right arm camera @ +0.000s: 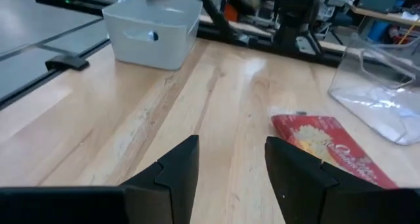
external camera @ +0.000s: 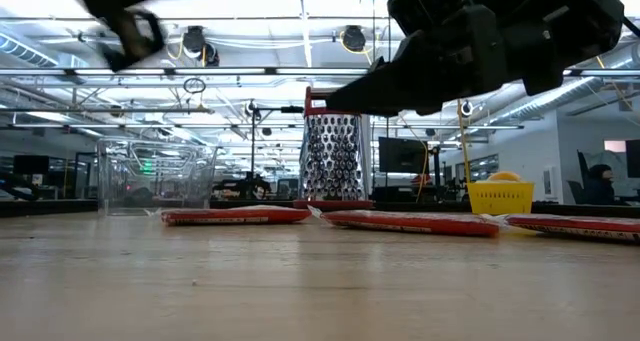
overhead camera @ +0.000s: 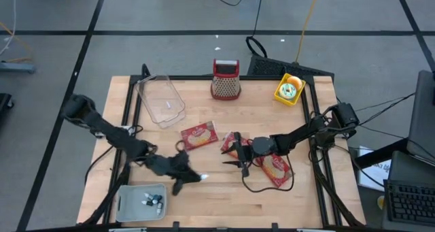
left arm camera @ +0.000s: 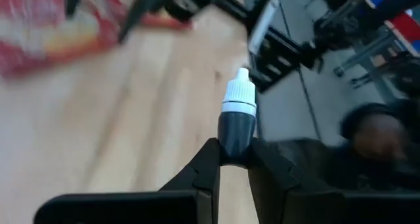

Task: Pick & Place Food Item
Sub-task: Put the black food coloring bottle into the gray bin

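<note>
1. The left arm reached from the left edge of the high view down toward the lower centre, its left gripper (overhead camera: 182, 172) above the wood to the right of the grey bin (overhead camera: 130, 206) at the lower left of the table (overhead camera: 224, 205).
2. In the left wrist view the left gripper (left arm camera: 233, 159) had its fingers clamped on a small dropper bottle (left arm camera: 237, 112), dark-bodied with a white cap.
3. The bottle's long axis ran straight out from between the fingers, its white tip pointing away from the wrist.
4. The right arm stretched from the right edge of the high view toward the centre, with the right gripper (overhead camera: 242, 157) above the wood.
5. The right wrist view showed the right gripper (right arm camera: 231, 159) with its fingers apart and nothing between them.
6. Three red food packets lay flat at the centre of the high view: one packet (overhead camera: 198, 136) left of the right gripper, a second packet (overhead camera: 231, 142) beneath the gripper's body, and a third packet (overhead camera: 276, 169) under the right arm.
7. The first packet lay with its long axis roughly left to right, slightly tilted.
8. White script showed on its red face, too small to read.
9. A clear container (overhead camera: 161, 100), a red-handled grater (overhead camera: 225, 79) and a yellow basket (overhead camera: 289, 89) stood along the top of the table.
</note>
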Action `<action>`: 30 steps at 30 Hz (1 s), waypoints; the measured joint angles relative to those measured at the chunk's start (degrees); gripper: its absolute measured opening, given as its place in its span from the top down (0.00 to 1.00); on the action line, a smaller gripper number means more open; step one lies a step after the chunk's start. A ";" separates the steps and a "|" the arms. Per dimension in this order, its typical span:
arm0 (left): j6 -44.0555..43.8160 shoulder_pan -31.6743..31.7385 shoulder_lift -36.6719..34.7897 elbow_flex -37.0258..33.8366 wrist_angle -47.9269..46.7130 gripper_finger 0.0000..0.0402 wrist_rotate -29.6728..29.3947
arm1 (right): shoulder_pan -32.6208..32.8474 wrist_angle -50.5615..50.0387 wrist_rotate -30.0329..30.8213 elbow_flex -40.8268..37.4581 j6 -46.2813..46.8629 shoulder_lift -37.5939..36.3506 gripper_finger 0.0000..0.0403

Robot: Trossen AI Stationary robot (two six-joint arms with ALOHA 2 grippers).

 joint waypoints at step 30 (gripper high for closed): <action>-84.45 -42.04 -6.13 -0.03 -35.33 0.75 -14.41 | -0.07 -1.20 0.00 0.00 -0.63 0.04 0.60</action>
